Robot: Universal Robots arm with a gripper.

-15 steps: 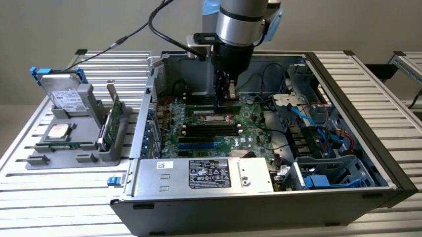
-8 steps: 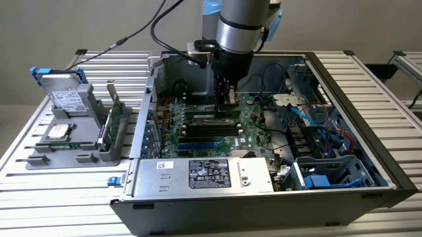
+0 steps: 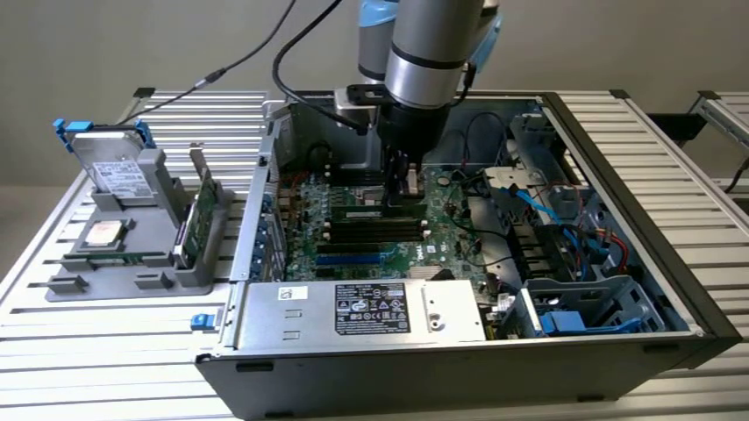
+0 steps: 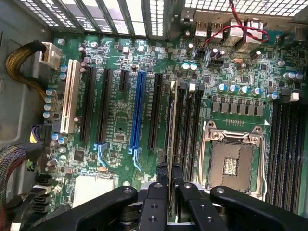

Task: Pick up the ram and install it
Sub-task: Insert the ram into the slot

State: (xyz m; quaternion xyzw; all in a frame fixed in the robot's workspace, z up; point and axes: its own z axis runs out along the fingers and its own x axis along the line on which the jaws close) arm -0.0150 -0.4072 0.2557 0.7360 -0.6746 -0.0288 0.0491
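The arm's jaws are clenching the ram (image 4: 172, 120), which is showing edge-on in the wrist view as a thin pale-edged strip running away from the fingertips (image 4: 162, 174). The stick is standing on its long edge, lined up lengthwise with the bank of black memory slots (image 4: 188, 125) that are lying between the blue expansion slot (image 4: 138, 108) and the open CPU socket (image 4: 233, 159) on the motherboard (image 3: 351, 241). In the exterior view the arm is reaching straight down into the open computer case (image 3: 655, 263) that is sitting on the slatted desk (image 3: 94, 351), over the middle of the board. Judging by this, the pick-up part is looking done and the insertion is going on. Whether the stick's lower edge is already sitting in its slot or hanging just above it cannot be told.
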